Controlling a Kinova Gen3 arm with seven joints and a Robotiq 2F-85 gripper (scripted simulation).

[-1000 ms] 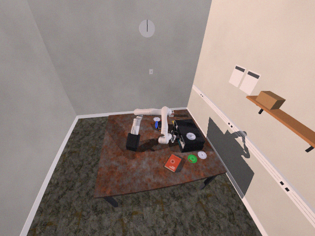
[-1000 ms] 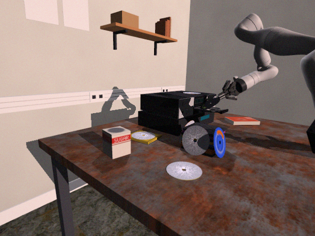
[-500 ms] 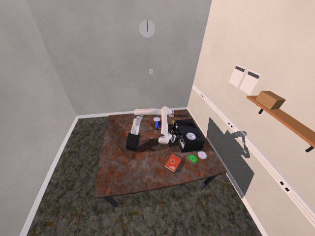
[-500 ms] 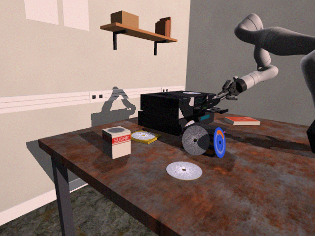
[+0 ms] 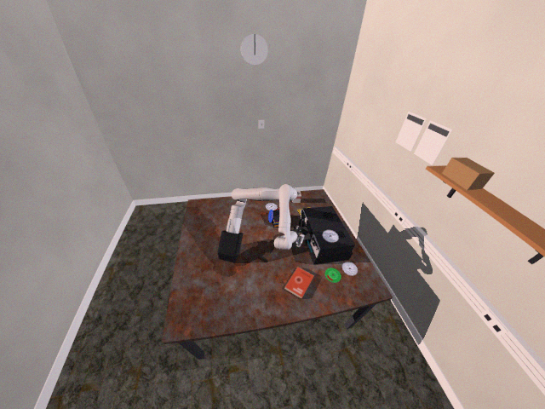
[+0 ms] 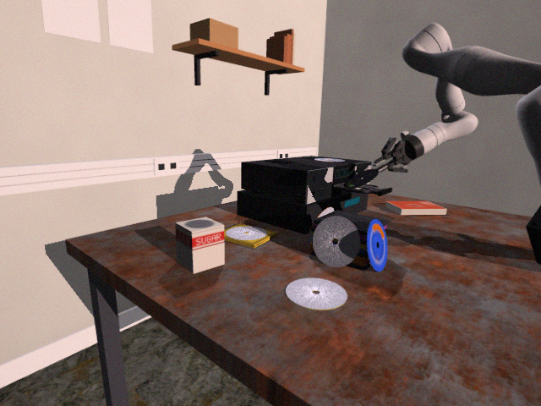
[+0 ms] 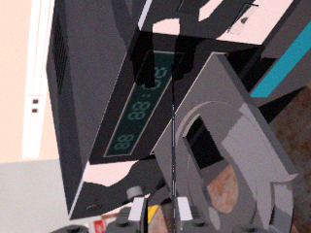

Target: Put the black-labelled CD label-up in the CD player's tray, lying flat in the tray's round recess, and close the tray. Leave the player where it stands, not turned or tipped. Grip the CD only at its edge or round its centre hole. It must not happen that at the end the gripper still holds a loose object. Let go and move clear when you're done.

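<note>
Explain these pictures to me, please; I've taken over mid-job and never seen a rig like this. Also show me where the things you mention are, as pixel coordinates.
The machine is one white arm (image 5: 260, 193) (image 6: 489, 69) with a two-fingered gripper (image 5: 306, 230) (image 6: 371, 167) (image 7: 160, 215). The top view looks down on the table (image 5: 228, 299) (image 6: 415, 331), the exterior view looks across it, and the wrist view looks out past the fingers.

The black player (image 5: 318, 216) (image 6: 275, 177) has its tray (image 6: 378, 190) (image 7: 262, 141) out, its recess empty. Around it lie a red case (image 5: 306, 277) (image 6: 417, 205), a green disc (image 5: 333, 270), pale discs and a sugar box (image 6: 207, 251); a blue disc (image 6: 371, 253) stands on edge.

A thin disc (image 7: 173, 146) shows edge-on at the fingers; whether they grip it, I can't tell.

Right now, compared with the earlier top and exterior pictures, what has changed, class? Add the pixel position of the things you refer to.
Nothing has visibly changed. The arm (image 5: 284, 216) (image 6: 484, 69) reaches to the front of the CD player (image 5: 320, 215) (image 6: 275, 175) (image 7: 87, 63) as before, with no visible grasp or release. The player, its open tray (image 6: 372, 190) (image 7: 258, 128), the loose discs and the red book (image 5: 300, 281) (image 6: 415, 205) look unmoved.
</note>
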